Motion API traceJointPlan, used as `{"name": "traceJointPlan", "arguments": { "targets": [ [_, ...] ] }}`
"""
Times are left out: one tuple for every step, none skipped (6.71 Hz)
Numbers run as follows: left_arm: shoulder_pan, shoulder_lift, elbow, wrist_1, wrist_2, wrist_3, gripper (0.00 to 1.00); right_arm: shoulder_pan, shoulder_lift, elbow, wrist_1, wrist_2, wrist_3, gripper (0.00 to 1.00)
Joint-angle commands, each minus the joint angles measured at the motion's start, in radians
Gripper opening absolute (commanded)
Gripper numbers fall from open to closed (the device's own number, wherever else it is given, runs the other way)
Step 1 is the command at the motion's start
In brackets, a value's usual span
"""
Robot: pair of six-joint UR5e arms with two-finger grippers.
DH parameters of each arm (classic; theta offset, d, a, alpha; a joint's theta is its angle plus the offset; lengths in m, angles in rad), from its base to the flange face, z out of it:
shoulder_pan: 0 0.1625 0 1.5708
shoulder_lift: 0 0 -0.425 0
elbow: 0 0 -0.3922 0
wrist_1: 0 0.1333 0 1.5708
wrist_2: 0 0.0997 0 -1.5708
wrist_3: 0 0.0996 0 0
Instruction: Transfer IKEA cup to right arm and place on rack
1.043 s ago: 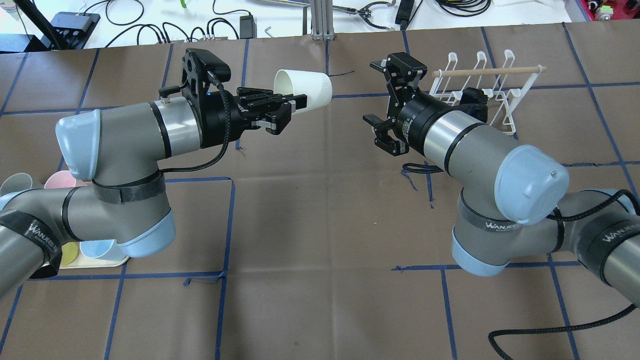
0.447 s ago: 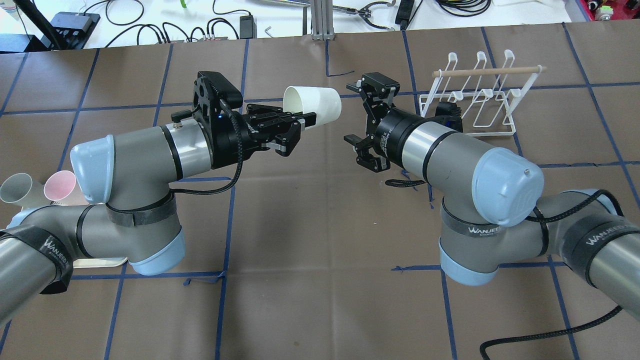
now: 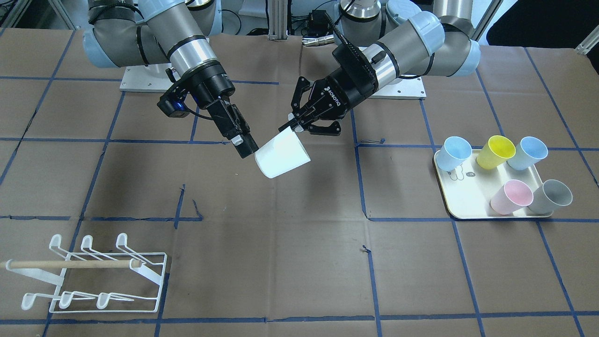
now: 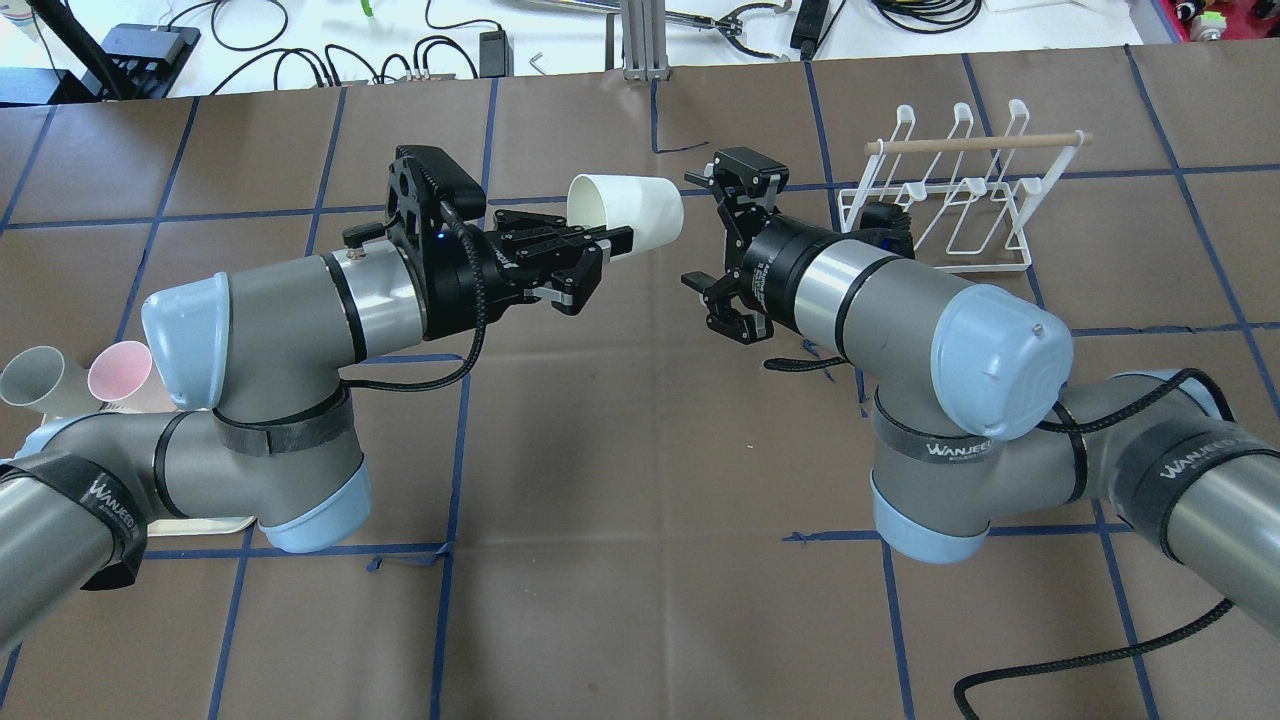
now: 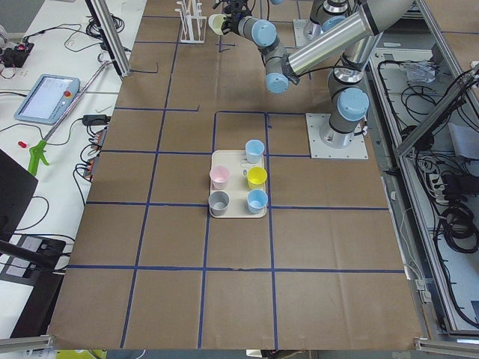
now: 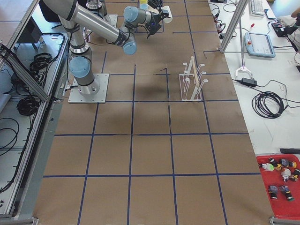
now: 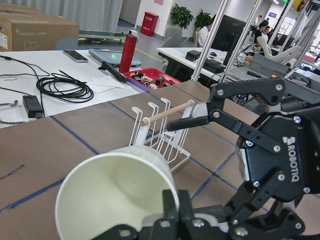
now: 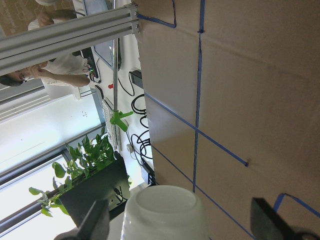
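Observation:
My left gripper is shut on the rim of a white IKEA cup and holds it on its side above the table, base toward the right arm. The cup also shows in the front view and the left wrist view. My right gripper is open, its jaws wide, just off the cup's base. In the right wrist view the cup's base sits between the spread fingers without touching them. The white wire rack with its wooden dowel stands behind the right arm and holds nothing.
A cream tray with several coloured cups sits on my left side; its grey cup and pink cup show behind the left arm. Cables and tools lie beyond the table's far edge.
The left arm carried the cup to the right and slightly nearer the robot. The right gripper swung left, away from the rack, up to the cup's base. It has stayed open.

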Motion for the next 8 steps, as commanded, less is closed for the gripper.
{"name": "traceJointPlan", "arguments": {
  "targets": [
    [0.0,0.0,0.0,-0.001,0.0,0.0,0.0,0.031,0.053,-0.048,0.002,-0.001,0.002,1.0],
    [0.0,0.0,0.0,0.0,0.0,0.0,0.0,0.036,0.058,-0.058,0.002,-0.002,0.002,1.0],
    [0.0,0.0,0.0,0.0,0.002,-0.002,0.0,0.042,0.058,-0.066,0.014,-0.002,0.002,1.0],
    [0.0,0.0,0.0,-0.001,0.002,-0.002,0.0,0.043,0.06,-0.081,0.023,-0.002,0.002,1.0],
    [0.0,0.0,0.0,0.0,0.002,-0.002,0.0,0.045,0.063,-0.089,0.023,-0.002,0.004,1.0],
    [-0.002,0.0,0.0,-0.001,0.002,-0.003,0.01,0.045,0.067,-0.089,0.023,-0.002,0.004,1.0],
    [-0.002,0.0,0.0,0.0,0.002,-0.01,0.01,0.045,0.067,-0.091,0.023,-0.002,0.004,1.0],
    [-0.002,0.0,0.0,0.0,0.002,-0.019,0.01,0.047,0.069,-0.091,0.025,-0.002,0.004,1.0]
  ]
}}
